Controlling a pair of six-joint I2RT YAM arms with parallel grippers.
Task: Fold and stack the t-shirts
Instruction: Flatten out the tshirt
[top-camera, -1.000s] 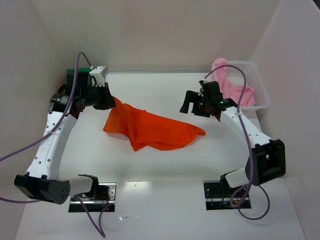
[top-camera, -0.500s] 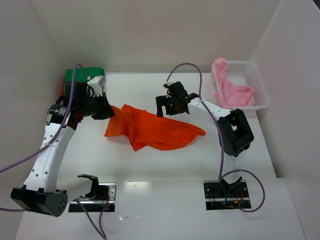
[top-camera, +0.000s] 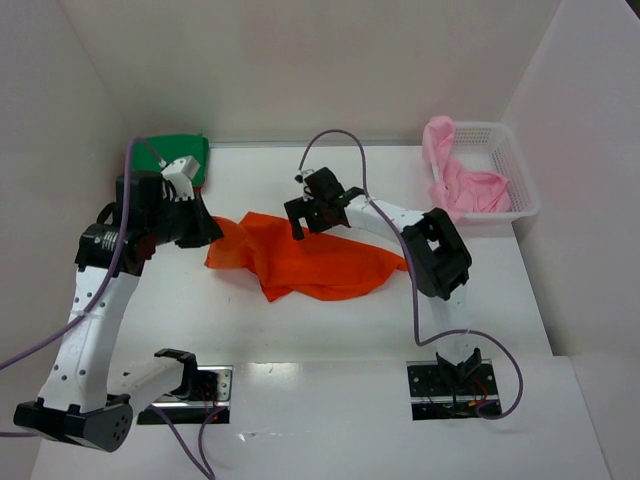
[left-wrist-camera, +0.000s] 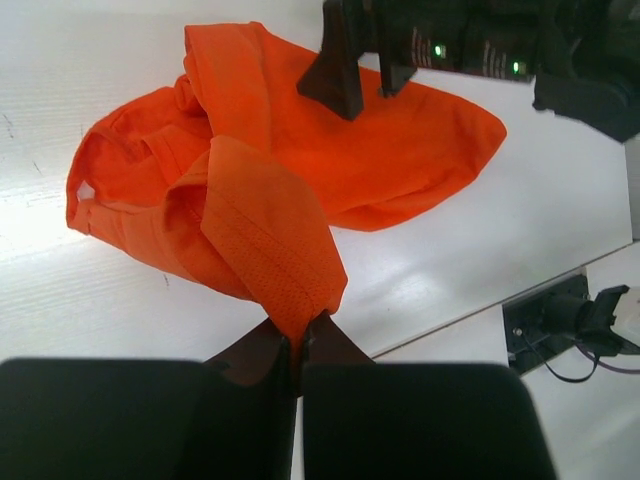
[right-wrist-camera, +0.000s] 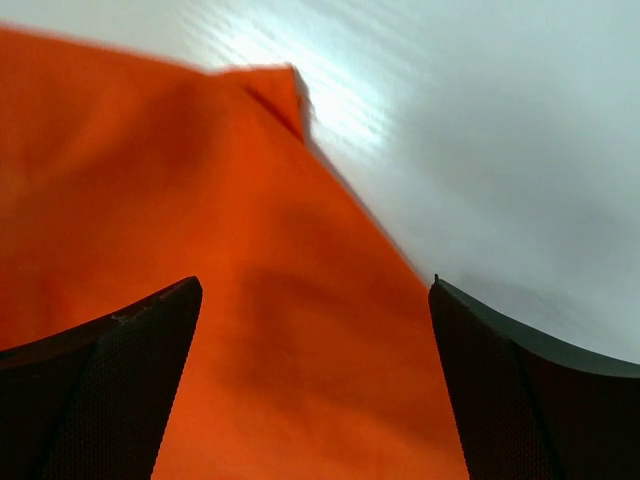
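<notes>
Orange tee (top-camera: 310, 255) is clamped by the left pincer (left-wrist-camera: 298, 338); right pincer (right-wrist-camera: 315, 290) is spread wide over it, bunched layers might get grabbed.

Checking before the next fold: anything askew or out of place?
The bright orange cloth t-shirt lies bunched and twisted, one corner pinched in the shut left gripper. The pale pink cloth t-shirt spills over the rim of the white plastic lattice basket.
</notes>
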